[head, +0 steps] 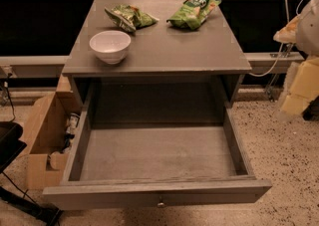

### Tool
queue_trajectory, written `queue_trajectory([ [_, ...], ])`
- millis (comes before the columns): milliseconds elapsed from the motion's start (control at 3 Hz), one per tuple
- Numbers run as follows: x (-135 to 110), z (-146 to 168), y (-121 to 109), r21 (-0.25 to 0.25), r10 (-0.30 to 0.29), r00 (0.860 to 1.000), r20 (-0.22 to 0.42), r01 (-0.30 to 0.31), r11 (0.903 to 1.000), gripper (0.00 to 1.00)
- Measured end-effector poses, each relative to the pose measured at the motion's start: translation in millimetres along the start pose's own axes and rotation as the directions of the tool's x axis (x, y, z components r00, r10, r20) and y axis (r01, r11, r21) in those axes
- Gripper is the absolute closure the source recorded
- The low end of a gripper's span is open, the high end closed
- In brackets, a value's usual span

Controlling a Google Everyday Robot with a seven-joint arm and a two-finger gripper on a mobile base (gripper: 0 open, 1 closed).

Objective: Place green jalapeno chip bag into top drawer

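1 green jalapeno chip bag (130, 17) lies well apart from the right-edge gripper (299, 89).

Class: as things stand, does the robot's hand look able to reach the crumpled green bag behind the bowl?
Probably yes. The hand hangs right of the table, apart from it. The green jalapeno chip bag lies uncovered; only the logo bag sits roughly between, and coming from above should clear it.

Two bags (130, 17) (193, 12), one bowl (110, 47), one drawer (199, 192), claw (298, 88) right.
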State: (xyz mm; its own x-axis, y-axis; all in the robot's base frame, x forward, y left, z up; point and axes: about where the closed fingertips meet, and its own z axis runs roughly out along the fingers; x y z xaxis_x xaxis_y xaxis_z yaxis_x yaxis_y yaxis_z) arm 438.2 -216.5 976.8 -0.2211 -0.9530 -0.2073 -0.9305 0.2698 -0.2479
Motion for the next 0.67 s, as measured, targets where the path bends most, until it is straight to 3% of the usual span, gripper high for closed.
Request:
queue_trajectory([
  [667,-8,0,-12,0.028,-0.005,1.000,0.018,0.004,0.9996,0.00],
])
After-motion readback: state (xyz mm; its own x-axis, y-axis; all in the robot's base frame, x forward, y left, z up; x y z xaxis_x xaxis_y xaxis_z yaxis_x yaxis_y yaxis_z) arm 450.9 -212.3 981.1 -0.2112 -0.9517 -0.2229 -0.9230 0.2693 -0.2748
